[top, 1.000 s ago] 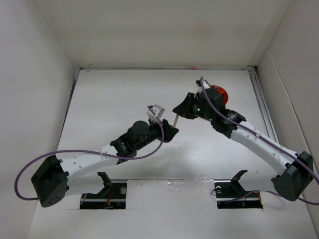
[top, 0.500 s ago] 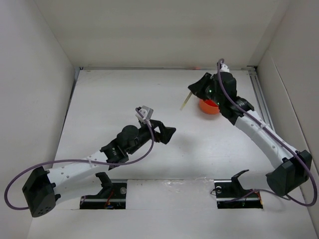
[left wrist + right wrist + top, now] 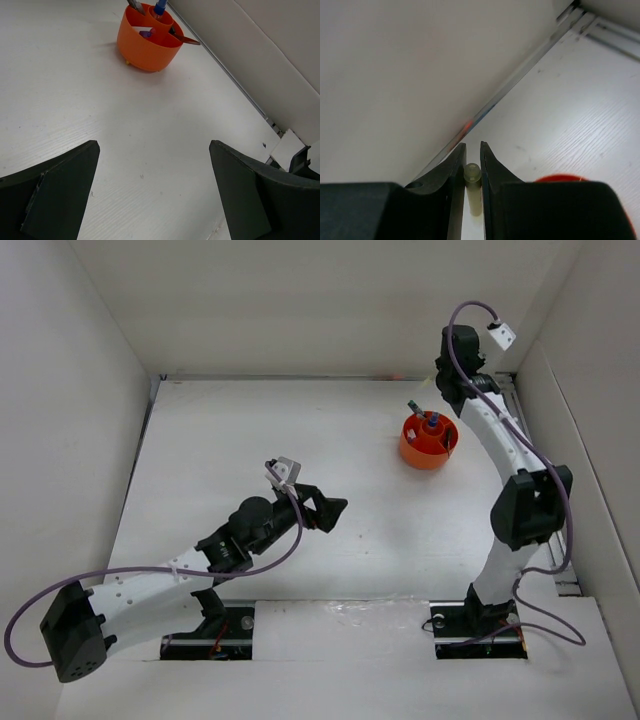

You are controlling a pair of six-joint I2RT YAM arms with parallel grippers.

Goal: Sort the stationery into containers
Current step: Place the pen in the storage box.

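Yellow pen (image 3: 472,175) pinched between closed fingers of right gripper (image 3: 471,147), beside orange holder (image 3: 560,178); left gripper (image 3: 154,150) gaped wide, empty.

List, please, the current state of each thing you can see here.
orange holder: upright, partly filled.
blue-capped bottle: standing in the holder's inner ring.
left tool: open, empty.
pale pen: clamped, not yet in the holder.
right tool: shut on the pale pen.

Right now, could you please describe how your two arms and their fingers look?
Both the left arm and right arm have white links, black joints and bases, and a looping purple cable. The fingers are matte black, flat wedges.
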